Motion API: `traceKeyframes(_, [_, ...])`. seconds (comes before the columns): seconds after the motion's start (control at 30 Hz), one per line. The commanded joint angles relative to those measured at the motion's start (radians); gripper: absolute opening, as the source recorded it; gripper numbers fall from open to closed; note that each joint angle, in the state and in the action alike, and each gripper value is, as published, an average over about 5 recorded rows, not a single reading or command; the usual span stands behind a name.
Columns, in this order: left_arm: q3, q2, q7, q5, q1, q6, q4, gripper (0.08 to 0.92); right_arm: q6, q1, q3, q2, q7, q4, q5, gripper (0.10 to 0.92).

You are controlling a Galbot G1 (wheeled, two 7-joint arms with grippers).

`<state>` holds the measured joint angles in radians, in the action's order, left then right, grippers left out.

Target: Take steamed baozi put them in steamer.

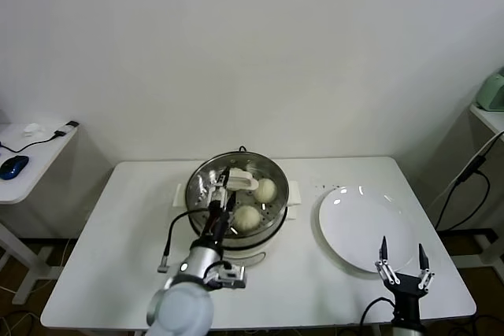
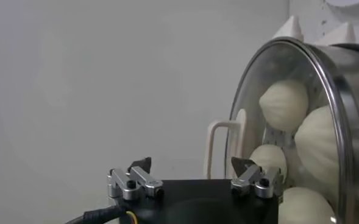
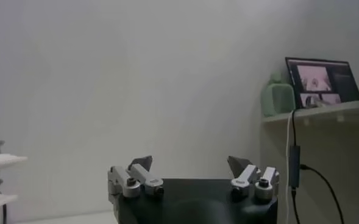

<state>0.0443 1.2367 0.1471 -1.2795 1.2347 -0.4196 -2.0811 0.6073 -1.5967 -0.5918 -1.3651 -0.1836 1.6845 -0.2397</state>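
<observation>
- Right gripper [image 1: 402,260] hangs at the table's near right edge, fingers spread, pinching nothing, just over the near rim of the plate [image 1: 344,235].
- Left gripper [image 1: 222,188] reaches over the steamer [image 1: 201,179], fingers spread wide and empty.
- Inside the steamer, mid-table, lie the baozi [image 1: 247,218]; the left wrist view shows four.
- Farther left, a side table [image 1: 47,153] carries a mouse [image 1: 13,166].

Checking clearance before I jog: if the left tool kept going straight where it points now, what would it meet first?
Probably the back wall: the open left tool points roughly level towards it, with the steamer off to the right in its wrist view. Depth is unclear.
</observation>
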Motion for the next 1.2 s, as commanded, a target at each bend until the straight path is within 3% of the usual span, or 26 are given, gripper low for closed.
traceKeyframes(0.03, [0.33,-0.019,-0.258,0.587,0.248,0.094,-0.144,0.821,-0.221,0.035,0.053,0.046,-0.047,0.011,-0.052,0.823])
traceKeyframes(0.2, [0.613,0.058,-0.405,1.209,0.301,0.218,-0.09,0.823,-0.237,0.053,0.08,0.059,-0.038,0.02,-0.074,0.823])
traceKeyframes(0.4, [0.781,0.076,-0.388,1.682,0.339,0.319,0.006,0.823,-0.235,0.059,0.09,0.071,-0.018,0.025,-0.08,0.823])
traceKeyframes(0.8, [0.781,0.066,-0.295,1.67,0.371,0.391,0.144,0.823,-0.216,0.049,0.1,0.082,-0.016,0.033,-0.077,0.823])
traceKeyframes(1.2, [0.717,0.064,-0.219,1.626,0.402,0.437,0.168,0.823,-0.217,0.036,0.104,0.08,-0.014,0.038,-0.056,0.823])
